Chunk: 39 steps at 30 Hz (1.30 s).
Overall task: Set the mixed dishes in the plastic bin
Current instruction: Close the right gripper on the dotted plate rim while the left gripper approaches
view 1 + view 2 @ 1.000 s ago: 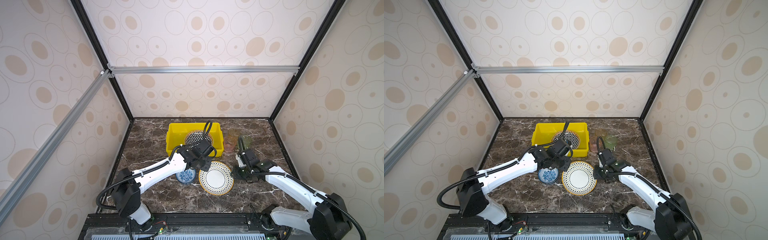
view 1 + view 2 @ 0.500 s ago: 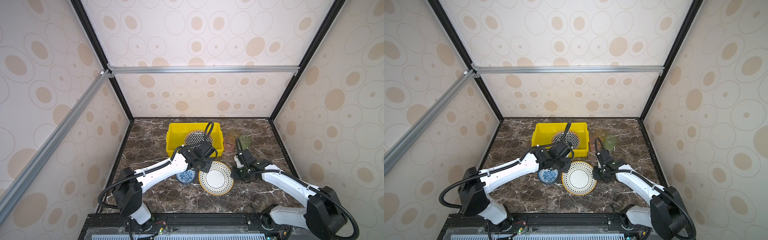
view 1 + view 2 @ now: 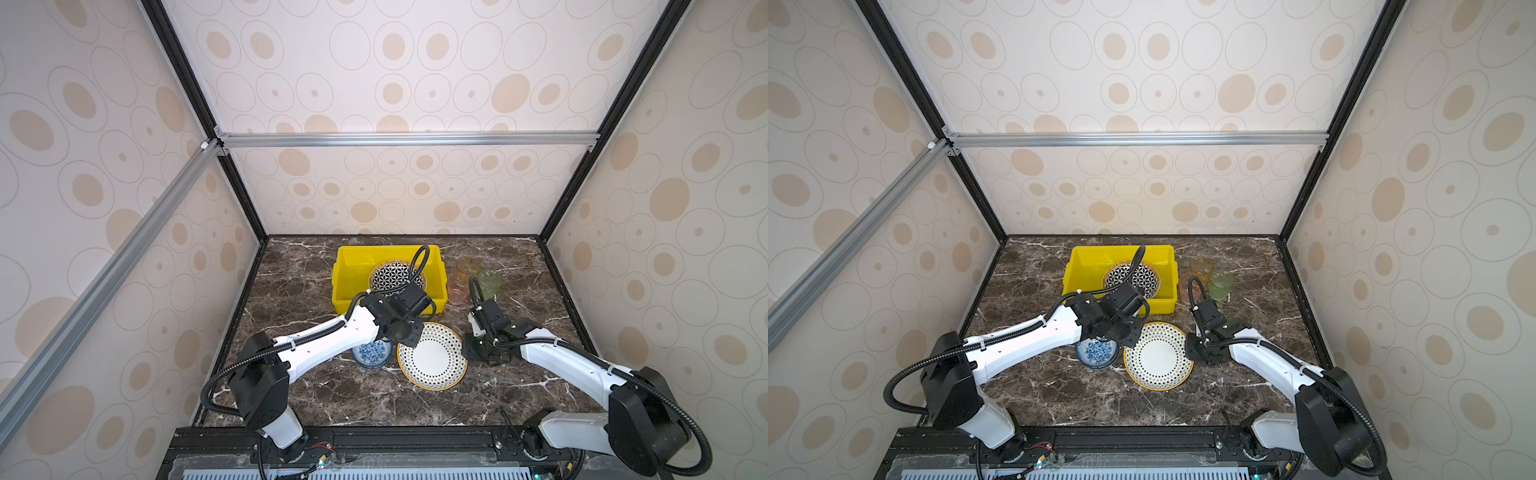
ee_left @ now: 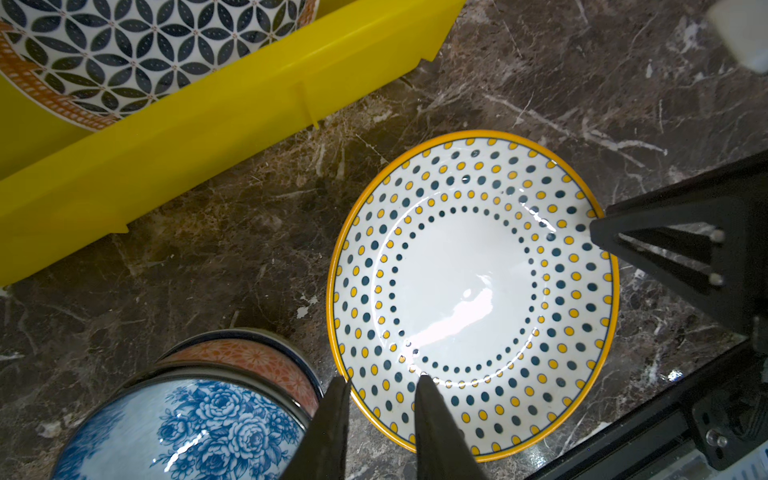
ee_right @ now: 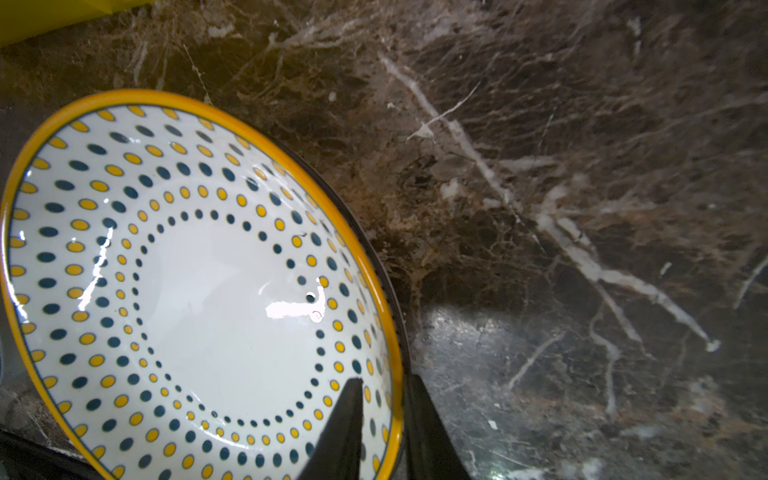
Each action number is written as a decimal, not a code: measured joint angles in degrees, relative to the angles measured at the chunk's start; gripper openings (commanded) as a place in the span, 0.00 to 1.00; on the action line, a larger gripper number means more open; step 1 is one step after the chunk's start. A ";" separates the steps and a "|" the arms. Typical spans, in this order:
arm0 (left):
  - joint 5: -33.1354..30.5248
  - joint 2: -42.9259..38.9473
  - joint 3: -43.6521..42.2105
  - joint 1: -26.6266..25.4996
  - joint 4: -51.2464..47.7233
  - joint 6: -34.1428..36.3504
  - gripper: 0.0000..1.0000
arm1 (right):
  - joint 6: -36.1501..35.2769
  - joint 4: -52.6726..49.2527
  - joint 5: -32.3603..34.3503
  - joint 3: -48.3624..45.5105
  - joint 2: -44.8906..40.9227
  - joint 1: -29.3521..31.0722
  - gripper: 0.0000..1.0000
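Note:
A white dotted plate [image 3: 432, 359] with a yellow rim lies on the marble in front of the yellow plastic bin [image 3: 349, 276]. Neither gripper holds it yet. My left gripper [image 4: 380, 380] is part open above its rim near the bin, one finger outside and one over the dotted band. My right gripper [image 5: 382, 380] is part open at the opposite rim, a finger on each side of the yellow edge. In both top views a black-white geometric plate [image 3: 1133, 276] rests inside the bin. A blue-floral bowl [image 4: 187, 424] sits beside the left gripper.
Pink [image 3: 457, 291], amber [image 3: 466, 264] and green [image 3: 490, 281] cups stand close together to the right of the bin, just behind my right arm. The enclosure walls border the marble table [image 3: 316, 395] on three sides.
My right gripper has come down at the dotted plate's right rim and its jaws have narrowed onto it. The left arm and the plate have stayed put.

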 measured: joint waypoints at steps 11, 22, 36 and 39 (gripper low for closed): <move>0.26 0.70 0.07 -0.11 -0.50 0.42 0.29 | 0.00 0.07 0.61 0.02 0.83 0.00 0.19; 0.20 1.44 0.07 -0.13 -1.51 0.44 0.29 | 0.00 0.07 0.85 0.00 0.83 0.00 0.18; -0.28 2.08 0.07 -0.15 -2.21 0.44 0.29 | -0.26 -0.44 3.23 0.02 -2.86 0.26 0.17; -0.46 2.08 0.07 -0.15 -2.21 0.44 0.29 | -0.28 -0.31 3.26 0.00 -3.45 0.37 0.17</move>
